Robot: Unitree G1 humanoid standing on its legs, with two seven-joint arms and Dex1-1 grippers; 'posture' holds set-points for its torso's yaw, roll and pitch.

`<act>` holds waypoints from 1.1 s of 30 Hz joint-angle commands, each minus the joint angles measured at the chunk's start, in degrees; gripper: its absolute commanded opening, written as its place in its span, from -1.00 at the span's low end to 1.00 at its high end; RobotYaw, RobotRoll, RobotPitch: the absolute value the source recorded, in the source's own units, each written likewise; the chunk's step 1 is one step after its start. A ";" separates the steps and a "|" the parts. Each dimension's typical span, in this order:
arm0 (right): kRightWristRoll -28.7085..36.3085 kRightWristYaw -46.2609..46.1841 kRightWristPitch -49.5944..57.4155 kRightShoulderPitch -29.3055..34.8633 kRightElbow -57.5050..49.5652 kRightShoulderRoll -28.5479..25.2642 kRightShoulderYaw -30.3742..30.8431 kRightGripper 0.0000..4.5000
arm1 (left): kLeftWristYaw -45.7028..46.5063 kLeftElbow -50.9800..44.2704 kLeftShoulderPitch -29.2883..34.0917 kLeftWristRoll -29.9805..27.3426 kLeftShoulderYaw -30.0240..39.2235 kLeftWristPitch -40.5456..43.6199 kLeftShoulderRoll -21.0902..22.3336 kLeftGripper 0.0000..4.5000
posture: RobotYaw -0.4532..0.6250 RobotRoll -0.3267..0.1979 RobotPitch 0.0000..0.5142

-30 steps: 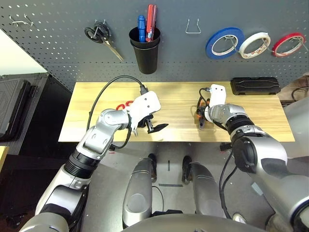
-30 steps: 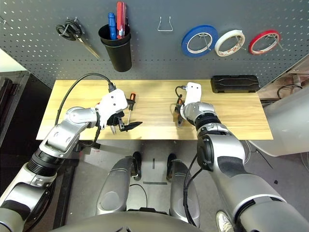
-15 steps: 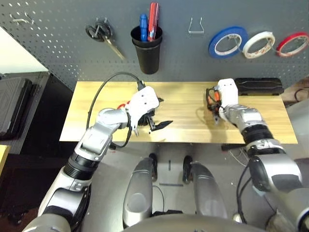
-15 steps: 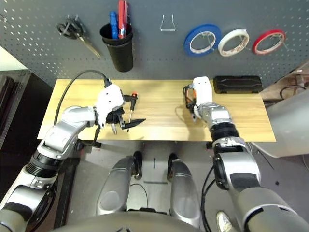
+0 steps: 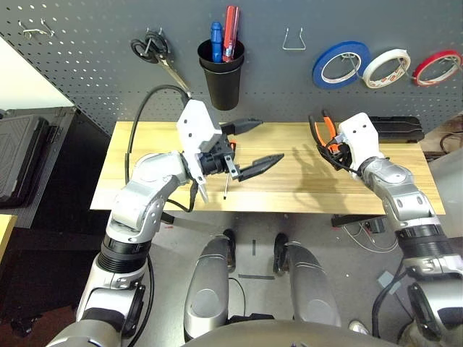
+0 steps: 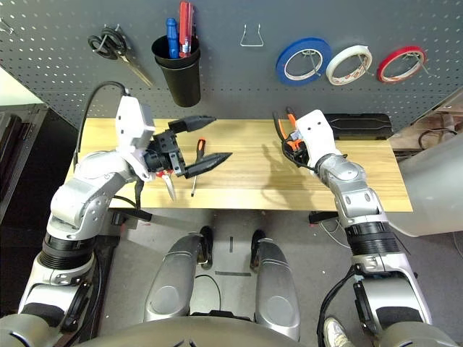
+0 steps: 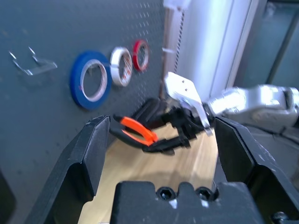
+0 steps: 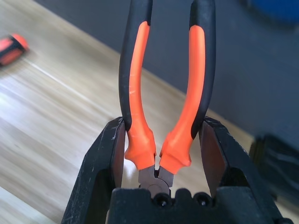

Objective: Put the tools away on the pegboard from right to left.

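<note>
**Pliers gripped above the table; left gripper empty**

We see one black cup (image 5: 220, 76) on the pegboard (image 5: 87, 65), holding a blue-handled and a red-handled tool. Three tape rolls hang on the board: blue (image 5: 338, 63), whitish tape roll (image 5: 383, 66), red (image 5: 432, 66). One wire hook (image 5: 292, 40) between cup and rolls is bare. Black-handled scissors (image 5: 155, 56) hang left of the cup.

Our right gripper (image 8: 156, 149) clamps the pliers (image 8: 161, 88) near their head, handles toward the board, raised over the table (image 5: 289, 189). Our left gripper (image 5: 249, 148) hangs spread apart, holding nothing. The screwdriver (image 6: 197, 165) lies on the table beneath it. A black case (image 6: 358, 124) sits behind the right arm.
</note>
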 commanded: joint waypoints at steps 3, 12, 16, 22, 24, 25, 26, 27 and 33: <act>2.72 1.47 -6.46 1.58 -6.62 0.64 -1.88 0.12 | 2.64 -0.21 -1.43 -0.92 1.38 1.13 0.64 1.00 | 0.17 0.25 -0.15; 2.78 -3.88 -10.67 -1.44 -11.80 4.02 -4.17 0.12 | 5.37 4.51 -2.16 4.72 0.81 -1.86 3.72 1.00 | 0.15 0.25 -0.17; 1.52 -7.07 -15.34 -3.85 -10.54 4.92 -5.64 0.12 | 6.93 6.25 -2.59 6.46 0.80 -3.07 3.59 1.00 | 0.15 0.25 -0.17; 0.76 -9.91 -18.42 -9.38 -9.87 6.18 -5.59 0.12 | 7.67 7.39 -3.28 7.07 0.76 -3.84 3.11 1.00 | 0.14 0.25 -0.17; 0.69 -10.22 -19.00 -11.01 -9.58 6.61 -5.33 0.12 | 7.88 7.74 -3.55 7.34 0.65 -4.00 2.91 1.00 | 0.14 0.25 -0.17; 0.66 -10.31 -19.21 -11.80 -9.54 6.86 -5.15 0.12 | 7.95 7.83 -3.61 7.42 0.67 -4.04 2.88 1.00 | 0.15 0.25 -0.17; 0.64 -10.36 -19.40 -12.51 -9.50 7.07 -4.96 0.12 | 8.01 7.88 -3.64 7.51 0.70 -4.06 2.86 1.00 | 0.15 0.25 -0.17; 0.66 -10.36 -19.54 -13.34 -9.34 7.31 -4.73 0.12 | 8.04 7.90 -3.64 7.59 0.72 -4.11 2.84 1.00 | 0.15 0.25 -0.17; 1.19 -10.58 -20.10 -19.73 -5.68 10.03 -3.71 0.12 | 8.53 8.32 -3.92 8.16 0.84 -4.30 2.70 1.00 | 0.14 0.25 -0.16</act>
